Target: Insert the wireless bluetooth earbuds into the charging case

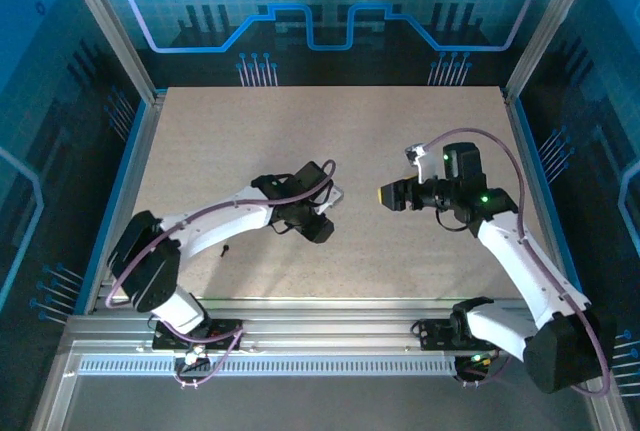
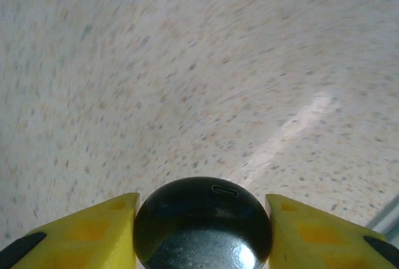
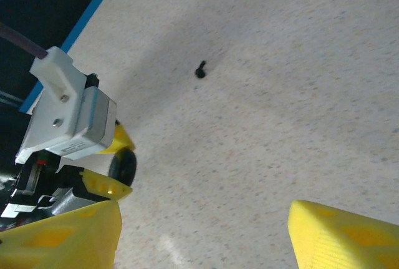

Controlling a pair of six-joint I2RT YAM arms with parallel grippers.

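My left hand (image 2: 201, 205), low over the bench (image 2: 187, 63), squeezes the black case (image 2: 202, 234); my right hand (image 3: 206, 219) is spread open.

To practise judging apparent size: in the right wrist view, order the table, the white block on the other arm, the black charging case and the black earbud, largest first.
1. table
2. white block
3. black charging case, partly hidden, so judged by its visible part
4. black earbud
This ranks apparent size only; their distances from the camera differ.

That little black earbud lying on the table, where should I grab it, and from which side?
Pinch the earbud across its round body, coming straight down from above: it lies loose on the flat table, too low for a sideways approach.
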